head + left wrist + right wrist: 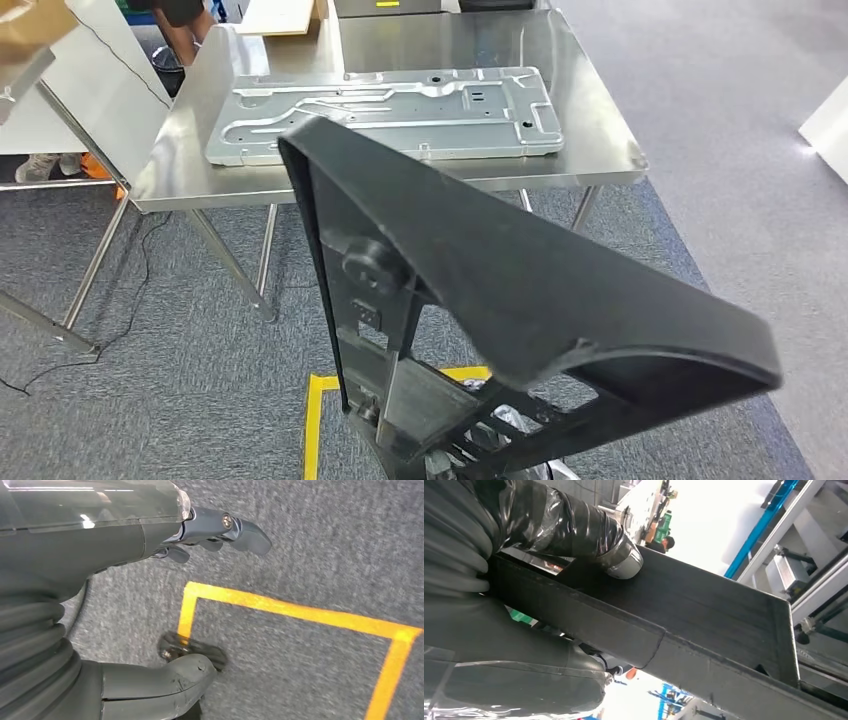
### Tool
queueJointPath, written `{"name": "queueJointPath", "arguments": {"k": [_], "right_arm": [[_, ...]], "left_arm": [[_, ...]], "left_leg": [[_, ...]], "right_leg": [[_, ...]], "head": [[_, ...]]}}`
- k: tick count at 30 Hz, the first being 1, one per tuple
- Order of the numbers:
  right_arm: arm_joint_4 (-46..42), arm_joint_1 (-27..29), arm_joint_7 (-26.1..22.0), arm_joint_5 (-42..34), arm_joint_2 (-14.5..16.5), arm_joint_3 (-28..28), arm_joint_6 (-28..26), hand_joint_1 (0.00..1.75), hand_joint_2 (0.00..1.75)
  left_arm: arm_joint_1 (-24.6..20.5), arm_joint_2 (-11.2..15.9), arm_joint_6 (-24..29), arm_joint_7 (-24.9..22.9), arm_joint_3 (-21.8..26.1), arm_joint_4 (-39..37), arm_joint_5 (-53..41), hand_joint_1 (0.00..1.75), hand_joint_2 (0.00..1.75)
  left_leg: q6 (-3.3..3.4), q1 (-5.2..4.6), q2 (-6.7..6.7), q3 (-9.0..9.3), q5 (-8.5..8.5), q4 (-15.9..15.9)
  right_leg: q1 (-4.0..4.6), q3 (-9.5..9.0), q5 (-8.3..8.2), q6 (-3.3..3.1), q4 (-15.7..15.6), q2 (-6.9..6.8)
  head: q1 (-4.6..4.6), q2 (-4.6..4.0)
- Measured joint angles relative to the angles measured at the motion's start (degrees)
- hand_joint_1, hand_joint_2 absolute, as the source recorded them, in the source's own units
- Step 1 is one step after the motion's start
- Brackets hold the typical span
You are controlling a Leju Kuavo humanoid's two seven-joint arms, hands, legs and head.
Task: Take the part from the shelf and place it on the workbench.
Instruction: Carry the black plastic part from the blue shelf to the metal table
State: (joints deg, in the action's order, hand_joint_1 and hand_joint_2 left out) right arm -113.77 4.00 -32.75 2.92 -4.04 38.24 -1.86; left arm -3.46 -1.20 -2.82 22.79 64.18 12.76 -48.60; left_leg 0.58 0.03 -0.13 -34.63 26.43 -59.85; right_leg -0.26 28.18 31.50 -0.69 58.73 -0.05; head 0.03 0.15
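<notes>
A large black part is seen closest to the head camera, held tilted above the grey carpeted floor in front of the desk. In the right wrist view the right hand is wrapped around the part's edge, with the thumb pressed on its flat black face and the fingers underneath, so the part is gripped between them. On the steel desk a stamped grey metal panel is laid flat. The left hand is seen above the carpet and a yellow tape line, its fingers spread apart from the thumb with nothing held.
</notes>
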Motion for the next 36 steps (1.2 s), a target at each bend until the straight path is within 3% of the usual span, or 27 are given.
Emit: {"name": "queueJointPath", "arguments": {"k": [3,4,6,8,9,10,12,13,14,16,18,20,23,24,25,26,28,29,30,34,36], "right_arm": [[-0.14,0.09,0.62,0.15,-0.08,-0.07,-0.09,1.75,1.75],[-0.20,0.08,1.00,0.29,-0.16,-0.10,-0.23,1.75,1.75],[-0.27,0.13,1.93,1.00,-0.43,-0.25,-1.07,1.75,1.75],[-0.29,0.27,2.77,2.30,-0.87,-0.48,-2.27,1.75,1.75],[-0.28,0.31,3.12,2.96,-1.16,-0.57,-2.66,1.75,1.75],[-0.28,0.26,3.41,3.45,-1.51,-0.63,-2.77,1.75,1.75],[-0.28,-0.01,3.92,3.87,-2.33,-0.67,-2.20,1.75,1.75],[-0.24,-0.17,4.14,3.88,-2.77,-0.69,-1.74,1.75,1.75],[-0.21,-0.36,4.29,3.86,-3.16,-0.70,-1.32,1.75,1.75],[-0.13,-0.57,4.47,3.84,-3.77,-0.74,-0.97,1.75,1.75],[-0.13,-0.63,4.51,3.84,-4.11,-0.76,-0.91,1.75,1.75],[-0.13,-0.77,4.49,3.82,-4.28,-0.76,-0.84,1.75,1.75],[-0.11,-0.92,4.50,3.78,-4.40,-0.76,-0.72,1.75,1.75],[-0.11,-0.90,4.51,3.77,-4.45,-0.76,-0.71,1.75,1.75],[-0.11,-0.89,4.51,3.77,-4.50,-0.76,-0.71,1.75,1.75],[-0.11,-0.90,4.51,3.77,-4.55,-0.76,-0.71,1.75,1.75],[-0.09,-0.93,4.52,3.77,-4.64,-0.76,-0.70,1.75,1.75],[-0.07,-0.97,4.52,3.77,-4.68,-0.76,-0.71,1.75,1.75],[-0.04,-1.00,4.52,3.77,-4.70,-0.76,-0.71,1.75,1.75],[-0.01,-1.11,4.51,3.82,-4.80,-0.76,-0.69,1.75,1.75],[-0.02,-1.28,4.48,3.87,-4.85,-0.76,-0.66,1.75,1.75]], "left_arm": [[0.22,0.03,0.05,-0.04,0.16,0.00,0.02,0.00,1.75],[0.21,0.01,0.08,-0.07,0.26,0.00,0.05,0.00,1.75],[0.12,-0.05,0.15,-0.09,0.53,0.00,0.21,0.00,1.75],[0.17,-0.16,0.20,-0.10,0.82,0.00,0.38,0.00,1.75],[0.24,-0.22,0.19,-0.10,0.93,0.00,0.41,0.00,1.75],[0.29,-0.26,0.19,-0.10,1.00,0.00,0.39,0.00,1.75],[0.30,-0.33,0.14,-0.10,1.03,0.00,0.24,0.00,1.75],[0.24,-0.39,0.09,-0.10,1.05,0.00,0.16,0.00,1.75],[0.15,-0.45,0.03,-0.11,1.10,0.00,0.09,0.00,1.75],[0.05,-0.55,-0.05,-0.12,1.20,0.00,0.03,0.00,1.75],[0.04,-0.61,-0.08,-0.13,1.26,0.00,0.00,0.00,1.75],[-0.09,-0.72,-0.12,-0.11,1.28,0.00,0.00,0.00,1.75],[-0.06,-0.77,-0.15,-0.10,1.33,0.00,0.00,0.00,1.75],[0.05,-0.76,-0.15,-0.10,1.35,0.00,-0.02,0.00,1.75],[0.13,-0.76,-0.15,-0.10,1.36,0.00,-0.03,0.00,1.75],[0.18,-0.76,-0.15,-0.10,1.37,0.00,-0.06,0.00,1.75],[0.22,-0.76,-0.15,-0.10,1.37,0.00,-0.10,0.00,1.75],[0.21,-0.76,-0.15,-0.10,1.37,0.00,-0.11,0.00,1.75],[0.24,-0.76,-0.15,-0.10,1.38,0.00,-0.11,0.00,1.75],[0.33,-0.80,-0.16,-0.09,1.39,0.00,-0.15,0.00,1.75],[0.17,-0.83,-0.17,-0.07,1.39,0.00,-0.18,0.00,1.75]], "left_leg": [[1.12,0.02,-0.06,1.09,0.12,1.50],[1.41,0.20,-0.10,1.81,0.24,1.75],[1.75,0.41,-0.17,2.80,0.58,2.10],[1.81,0.41,-0.20,3.30,1.20,2.06],[1.75,0.40,-0.21,3.66,1.58,2.02],[1.65,0.40,-0.22,4.18,2.03,1.99],[1.37,0.42,-0.26,5.55,3.08,2.01],[1.19,0.44,-0.27,6.21,3.51,2.08],[0.93,0.46,-0.28,6.50,3.83,2.16],[0.30,0.46,-0.26,6.87,4.08,2.30],[-0.32,0.44,-0.20,7.16,4.27,1.83],[-0.80,0.55,-0.17,5.62,5.13,-1.78],[-1.42,0.73,-0.16,-1.07,8.66,-11.91],[-1.53,0.75,-0.15,-2.81,8.96,-13.52],[-1.60,0.77,-0.14,-3.64,8.07,-13.20],[-1.59,0.79,-0.12,-3.50,5.89,-10.89],[-1.31,0.73,0.00,-1.94,0.59,-3.96],[-1.02,0.56,0.08,-1.29,-0.66,-1.30],[-0.67,0.38,0.13,-1.01,-1.23,0.12],[0.83,0.45,-0.05,0.16,-0.68,1.12],[1.46,0.57,-0.11,1.12,-0.22,1.41]], "right_leg": [[0.10,-0.47,-0.07,1.12,0.53,0.04],[0.08,-0.07,0.59,1.41,1.71,0.06],[-0.11,2.89,3.38,1.94,7.01,0.08],[-0.24,7.50,5.69,2.26,13.30,0.07],[-0.26,9.11,5.40,2.29,14.67,0.07],[-0.26,9.72,3.74,2.20,13.97,0.07],[-0.16,8.26,-1.89,1.65,7.83,0.08],[0.05,7.42,-3.90,1.31,4.89,0.09],[0.30,6.82,-4.89,0.95,2.57,0.07],[0.74,6.73,-4.82,0.33,1.09,0.01],[0.56,5.81,-4.87,-0.29,0.08,0.03],[0.22,4.41,-4.55,-0.91,-0.72,0.00],[0.12,3.09,-3.52,-1.41,-1.02,-0.05],[0.11,2.59,-3.07,-1.38,-1.01,0.02],[0.08,1.97,-2.59,-1.32,-1.01,0.08],[0.06,1.20,-2.03,-1.20,-1.01,0.13],[0.07,-0.21,-0.87,-0.81,-0.98,0.10],[0.10,-0.53,-0.42,-0.54,-0.94,0.09],[0.14,-0.63,-0.05,-0.22,-0.96,0.09],[0.18,-0.90,0.77,1.04,0.58,0.09],[-0.02,1.66,2.79,1.50,5.49,0.09]], "head": [[-0.02,0.00],[-0.03,0.00],[-0.01,0.00],[-0.02,0.00],[-0.02,0.00],[-0.03,0.00],[-0.03,0.00],[-0.02,0.00],[-0.01,0.00],[-0.02,0.00],[-0.05,0.00],[-0.04,0.00],[-0.05,0.00],[-0.05,0.00],[-0.05,0.00],[-0.05,0.00],[-0.05,0.00],[-0.05,0.00],[-0.05,0.00],[-0.05,0.00],[-0.05,0.00]]}}
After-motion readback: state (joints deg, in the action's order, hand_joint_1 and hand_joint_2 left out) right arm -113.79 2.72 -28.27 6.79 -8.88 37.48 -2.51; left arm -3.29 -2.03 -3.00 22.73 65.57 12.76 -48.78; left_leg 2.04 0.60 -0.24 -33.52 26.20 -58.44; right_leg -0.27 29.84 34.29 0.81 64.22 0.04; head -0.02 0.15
